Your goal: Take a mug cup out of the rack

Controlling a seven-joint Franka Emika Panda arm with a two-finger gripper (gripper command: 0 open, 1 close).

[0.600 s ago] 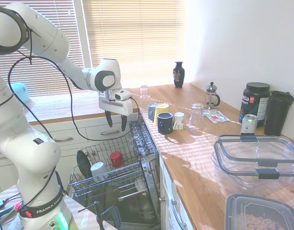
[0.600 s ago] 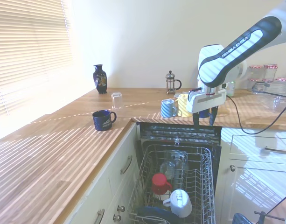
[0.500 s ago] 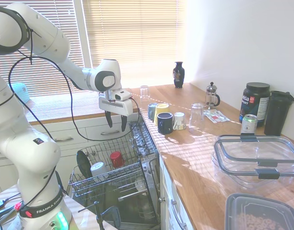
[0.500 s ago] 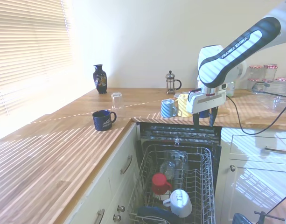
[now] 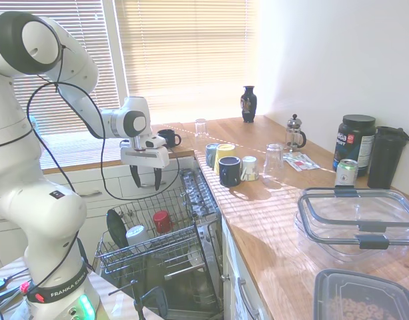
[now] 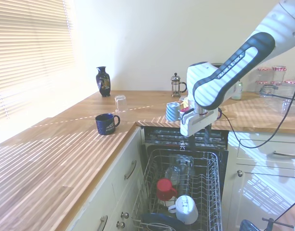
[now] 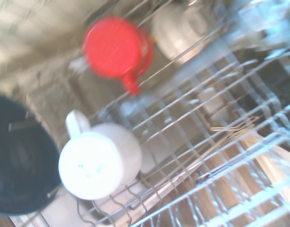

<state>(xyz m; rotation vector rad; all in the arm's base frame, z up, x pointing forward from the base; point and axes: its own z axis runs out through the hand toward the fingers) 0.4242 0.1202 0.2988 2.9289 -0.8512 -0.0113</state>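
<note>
The red mug cup [image 5: 162,221] sits upside down in the grey wire rack [image 5: 181,235], beside a white mug [image 5: 136,235] and a dark plate [image 5: 115,227]. My gripper [image 5: 145,179] hangs open and empty above the rack's back part, a little higher than the mug cup and apart from it. From the other side, the gripper [image 6: 198,140] is over the rack [image 6: 215,192], behind the mug cup [image 6: 165,188]. The blurred wrist view looks down on the mug cup [image 7: 117,47], the white mug [image 7: 100,161] and the rack wires [image 7: 206,156].
A navy mug [image 5: 168,138] stands on the worktop behind the gripper. A cluster of mugs [image 5: 229,170] and a glass stand right of the rack on the worktop. Clear glasses [image 6: 180,168] lie in the rack's back part. Plastic containers [image 5: 357,220] fill the near right.
The arm has swung from beside the worktop edge to over the rack and dropped slightly. The gripper stays open and empty. The mugs in the rack have not moved.
</note>
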